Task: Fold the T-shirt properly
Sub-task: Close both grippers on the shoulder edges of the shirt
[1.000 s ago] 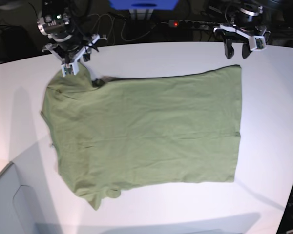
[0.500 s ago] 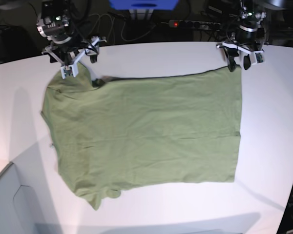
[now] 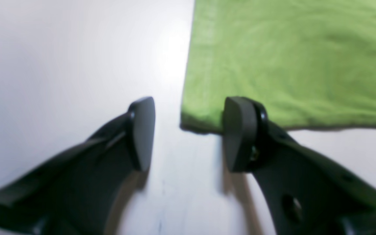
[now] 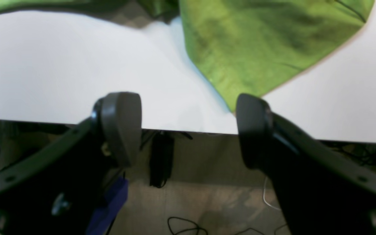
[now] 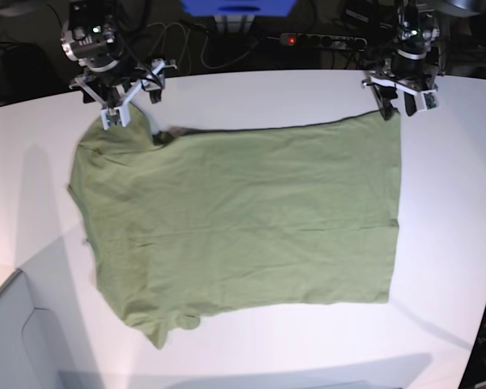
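On one white table (image 5: 251, 348) — one T-shirt (image 5: 243, 219); two grippers — left (image 3: 188, 133), right (image 4: 188, 130) — both spread, empty.

A robotics lab: white table (image 5: 251, 356), power strip (image 5: 320, 40) and loose cables (image 5: 202, 49) behind.

One T-shirt (image 5: 243, 219), one table (image 5: 251, 89), two end effectors: left (image 3: 188, 133), right (image 4: 188, 130).

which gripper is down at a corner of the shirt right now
The left gripper: its open jaws straddle the T-shirt hem corner on the table. The right gripper, also open, hangs at the table edge, clear of the sleeve.
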Robot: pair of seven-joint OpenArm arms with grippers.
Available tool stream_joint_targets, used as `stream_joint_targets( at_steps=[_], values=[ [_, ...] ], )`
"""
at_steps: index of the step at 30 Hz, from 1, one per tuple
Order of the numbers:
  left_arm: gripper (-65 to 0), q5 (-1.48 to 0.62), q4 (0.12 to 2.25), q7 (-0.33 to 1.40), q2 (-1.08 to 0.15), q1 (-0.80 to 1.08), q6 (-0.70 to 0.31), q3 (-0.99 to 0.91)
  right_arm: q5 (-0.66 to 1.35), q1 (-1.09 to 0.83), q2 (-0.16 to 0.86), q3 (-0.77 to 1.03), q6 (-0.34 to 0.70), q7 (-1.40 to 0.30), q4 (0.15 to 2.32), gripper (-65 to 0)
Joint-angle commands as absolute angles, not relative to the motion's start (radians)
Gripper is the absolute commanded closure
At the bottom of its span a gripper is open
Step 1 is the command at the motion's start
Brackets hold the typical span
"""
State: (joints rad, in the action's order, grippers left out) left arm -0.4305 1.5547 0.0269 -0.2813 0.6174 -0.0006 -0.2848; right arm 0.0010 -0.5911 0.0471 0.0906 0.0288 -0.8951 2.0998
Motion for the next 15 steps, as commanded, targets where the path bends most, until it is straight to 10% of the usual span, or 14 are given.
stream_joint_targets(
  at_steps=[1,7,15],
  values=[
    [-32.7,-0.433,1.563,0.007,-0.280,0.619,-0.001,-0.289,-0.001,-0.593,0.051,0.091,0.050,-0.881,2.115,-44.0],
    [-31.3,-0.433,1.561,0.007,-0.282,0.619,-0.001,-0.249,-0.001,-0.591,0.051,0.091,0.047,-0.871,2.118,-44.0],
    [-12.0,-0.433,1.561,0.007,-0.280,0.619,-0.001,-0.239,-0.004,-0.579,0.084,0.094,0.045,-0.869,2.118,-44.5]
  ],
)
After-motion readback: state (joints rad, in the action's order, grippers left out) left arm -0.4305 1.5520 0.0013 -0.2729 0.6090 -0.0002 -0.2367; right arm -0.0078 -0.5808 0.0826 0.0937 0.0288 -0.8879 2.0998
